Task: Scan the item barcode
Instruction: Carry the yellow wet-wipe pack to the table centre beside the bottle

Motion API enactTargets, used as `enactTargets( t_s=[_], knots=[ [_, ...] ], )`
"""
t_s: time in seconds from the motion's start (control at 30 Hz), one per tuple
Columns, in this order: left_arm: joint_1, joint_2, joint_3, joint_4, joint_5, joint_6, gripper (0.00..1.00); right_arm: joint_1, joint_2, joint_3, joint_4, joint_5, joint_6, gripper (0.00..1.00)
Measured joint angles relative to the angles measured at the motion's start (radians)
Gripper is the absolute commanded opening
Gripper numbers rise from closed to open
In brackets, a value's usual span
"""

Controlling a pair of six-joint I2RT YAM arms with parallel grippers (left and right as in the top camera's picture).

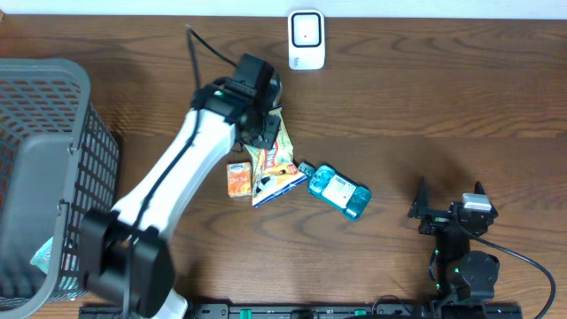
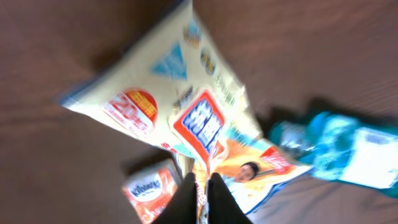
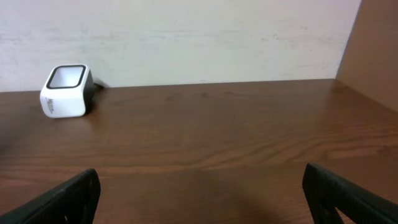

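Left gripper (image 2: 201, 190) pinching pouch (image 2: 180, 99) (edge), scanner (image 1: 306, 39) apart

We are looking out low across a brown wooden table (image 3: 205, 130) from the right wrist. Our right gripper (image 3: 200, 173) is holding its jaws spread wide. Its two dark fingers (image 3: 62, 199) are poking in at the bottom corners of the frame, and only bare wood grain is showing between them. A small white scanner (image 3: 62, 92) is sitting on the table at the far left, close to the wall (image 3: 186, 37), with its dark window facing up. A dark cable (image 3: 95, 83) is trailing out from behind it. The wall is showing pale and lightly scuffed. A brown panel (image 3: 379, 50) is rising at the right edge.
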Motion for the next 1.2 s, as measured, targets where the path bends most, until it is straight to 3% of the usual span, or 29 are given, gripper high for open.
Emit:
enactTargets(
  t_s=[0.17,0.2,0.23,0.27,0.3,0.33,0.37,0.4,0.5,0.87,1.2],
  knots=[
    [0.0,-0.087,0.009,0.018,-0.003,0.0,0.08,0.0,0.0,0.0,0.0,0.0,0.0,0.99],
    [0.0,-0.093,0.009,0.021,-0.003,0.0,0.35,0.0,0.0,0.0,0.0,0.0,0.0,0.99],
    [0.0,-0.095,0.009,0.023,-0.003,0.0,0.54,0.0,0.0,0.0,0.0,0.0,0.0,0.99],
    [0.0,-0.095,0.009,0.025,-0.004,0.003,0.58,0.0,0.0,0.0,0.0,0.0,0.0,0.99],
    [0.0,-0.094,0.009,0.027,-0.004,0.003,0.57,0.0,0.0,0.0,0.0,0.0,0.0,0.99],
    [0.0,-0.093,0.009,0.028,-0.005,0.003,0.49,0.0,0.0,0.0,0.0,0.0,0.0,0.99],
    [0.0,-0.092,0.009,0.028,-0.005,0.002,0.31,0.0,0.0,0.0,0.0,0.0,0.0,0.99],
    [0.0,-0.092,0.009,0.028,-0.006,0.002,0.21,0.0,0.0,0.0,0.0,0.0,0.0,0.99],
    [0.0,-0.084,0.009,0.03,-0.006,0.002,0.08,0.0,0.0,0.0,0.0,0.0,0.0,0.99],
    [0.0,0.074,0.009,0.041,-0.028,0.003,0.08,0.0,0.0,0.0,0.0,0.0,0.0,0.99],
    [0.001,0.283,0.009,0.066,-0.061,-0.102,0.08,0.0,0.0,0.0,0.0,0.0,0.0,0.99]
  ],
)
